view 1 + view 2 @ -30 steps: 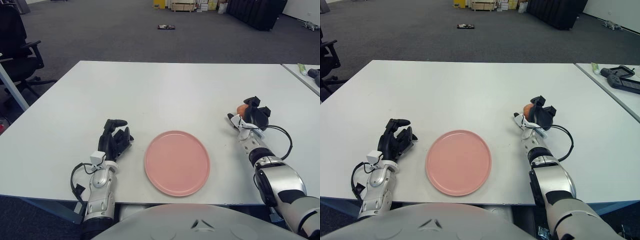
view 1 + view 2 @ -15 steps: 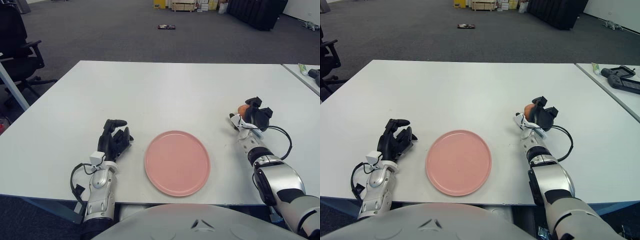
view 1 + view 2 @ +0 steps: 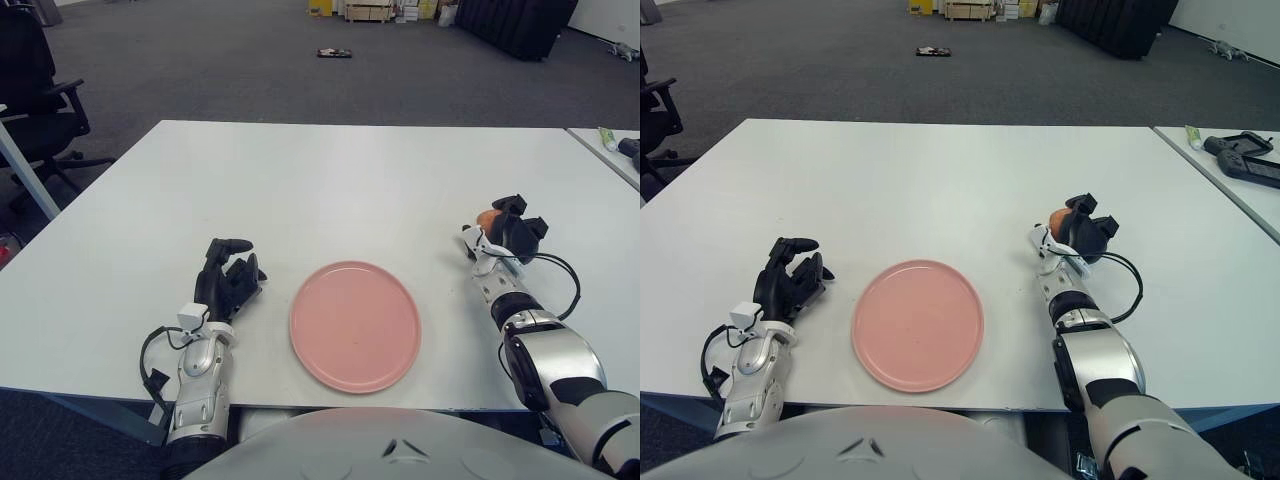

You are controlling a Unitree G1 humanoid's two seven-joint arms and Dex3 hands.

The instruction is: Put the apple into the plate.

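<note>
- The apple (image 3: 486, 217), orange-red, shows only as a small patch at the far side of the right hand (image 3: 508, 237), at the right part of the tabletop (image 3: 330, 190).
- The right hand's dark fingers (image 3: 1087, 229) are curled over the apple and cover most of it; the hand is clenched on the fruit.
- Whether the apple sits on the tabletop or is raised off it cannot be told.
- The apple and right hand are well apart from the plate (image 3: 354, 325), to its right and a little farther from the robot.
- The plate is pink, round and flat, and lies near the front edge of the tabletop, between the two hands.
- The left hand (image 3: 228, 277) shows just left of the plate, apart from its rim, fingers loosely bent and upright, grasping nothing.
- A black cable (image 3: 1127, 283) loops beside the right wrist.
- A second table (image 3: 1230, 170) stands at the right with a dark device (image 3: 1244, 157) on it.
- An office chair (image 3: 35, 85) stands on the grey floor at the far left.
</note>
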